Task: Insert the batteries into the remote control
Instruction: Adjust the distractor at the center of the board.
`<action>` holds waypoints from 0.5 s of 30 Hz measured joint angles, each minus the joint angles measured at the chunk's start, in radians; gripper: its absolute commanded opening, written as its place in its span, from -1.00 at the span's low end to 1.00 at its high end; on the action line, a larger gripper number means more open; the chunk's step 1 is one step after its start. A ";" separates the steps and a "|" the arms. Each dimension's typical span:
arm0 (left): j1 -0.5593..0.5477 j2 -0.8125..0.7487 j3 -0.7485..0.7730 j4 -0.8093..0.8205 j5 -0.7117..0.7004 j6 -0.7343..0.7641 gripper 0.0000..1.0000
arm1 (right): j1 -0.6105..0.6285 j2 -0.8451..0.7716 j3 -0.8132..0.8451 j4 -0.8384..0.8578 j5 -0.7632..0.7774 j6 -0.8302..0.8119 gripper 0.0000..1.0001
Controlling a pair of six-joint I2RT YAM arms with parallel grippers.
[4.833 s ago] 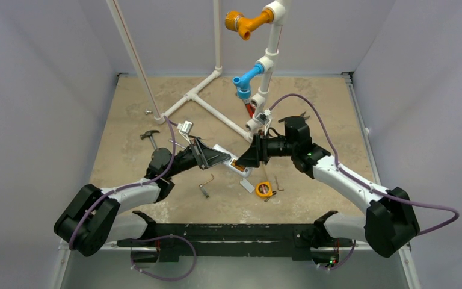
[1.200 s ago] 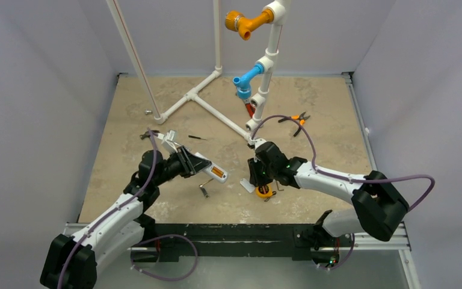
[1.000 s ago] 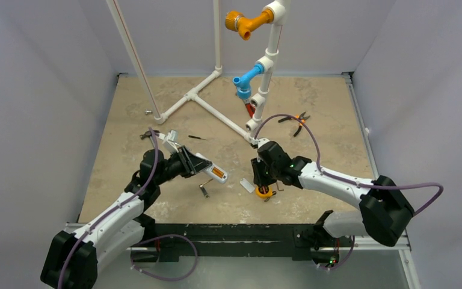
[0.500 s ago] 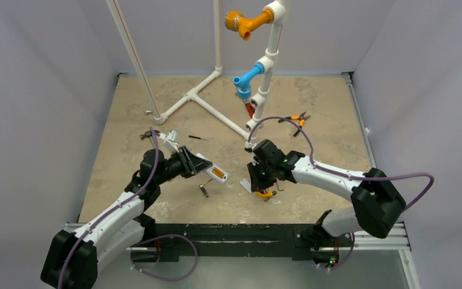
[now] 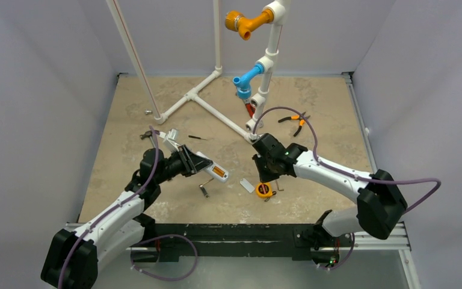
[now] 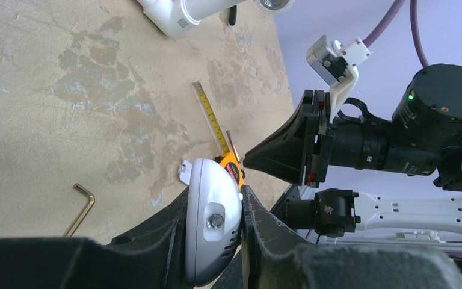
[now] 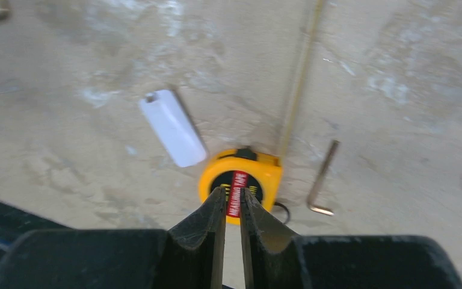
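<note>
My left gripper (image 5: 187, 161) is shut on the white remote control (image 5: 203, 162) and holds it tilted above the table. The batteries (image 5: 218, 174) show as an orange strip in the open compartment at the remote's right end. In the left wrist view the remote's rounded end (image 6: 213, 223) is pinched between both fingers, the left gripper (image 6: 215, 192) closed round it. My right gripper (image 5: 259, 173) hangs over the tape measure, to the right of the remote and apart from it. The right gripper (image 7: 233, 191) is open by only a thin slit, with nothing in it.
A yellow tape measure (image 7: 258, 174) lies under the right fingers, a small white plate (image 7: 172, 127) beside it. Hex keys (image 5: 205, 186) (image 7: 320, 180) lie on the table. A white pipe frame (image 5: 216, 114), orange-handled pliers (image 5: 296, 119) and a hammer (image 5: 147, 135) sit farther back.
The right gripper has come down and drawn back from the white plate, its jaws narrowing. The plate stays on the table. The left arm and the remote have moved down and to the left.
</note>
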 measured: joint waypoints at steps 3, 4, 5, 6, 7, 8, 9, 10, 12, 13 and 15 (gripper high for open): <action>0.000 0.000 0.000 0.000 0.000 0.000 -1.00 | -0.001 -0.052 -0.046 0.089 -0.116 0.002 -0.73; 0.000 0.000 0.000 -0.001 0.000 0.000 -1.00 | -0.001 -0.064 -0.057 0.111 -0.160 0.002 -0.73; 0.000 0.000 0.000 -0.001 0.000 0.000 -1.00 | -0.001 -0.067 -0.061 0.130 -0.208 0.003 -0.74; 0.000 0.000 0.000 -0.001 0.000 0.000 -1.00 | -0.001 -0.063 -0.063 0.146 -0.245 0.003 -0.75; 0.000 0.000 0.000 -0.001 0.000 0.000 -1.00 | -0.001 -0.051 -0.063 0.161 -0.283 0.003 -0.76; 0.000 0.000 0.000 -0.001 0.000 0.000 -1.00 | 0.000 -0.034 -0.063 0.171 -0.309 0.003 -0.76; 0.000 0.000 0.000 -0.001 0.000 0.000 -1.00 | 0.001 -0.012 -0.063 0.174 -0.323 0.003 -0.76; 0.000 0.000 0.000 -0.001 0.000 0.000 -1.00 | 0.001 0.013 -0.063 0.170 -0.330 0.002 -0.77; 0.000 0.000 0.003 -0.001 0.000 0.000 -1.00 | 0.001 0.058 -0.063 0.148 -0.331 -0.001 -0.84; 0.000 0.000 0.004 -0.001 0.000 0.000 -1.00 | 0.001 0.086 -0.061 0.123 -0.320 -0.003 -0.88; 0.000 0.000 0.006 0.000 0.000 0.000 -1.00 | 0.004 0.127 -0.055 0.069 -0.266 -0.001 -0.91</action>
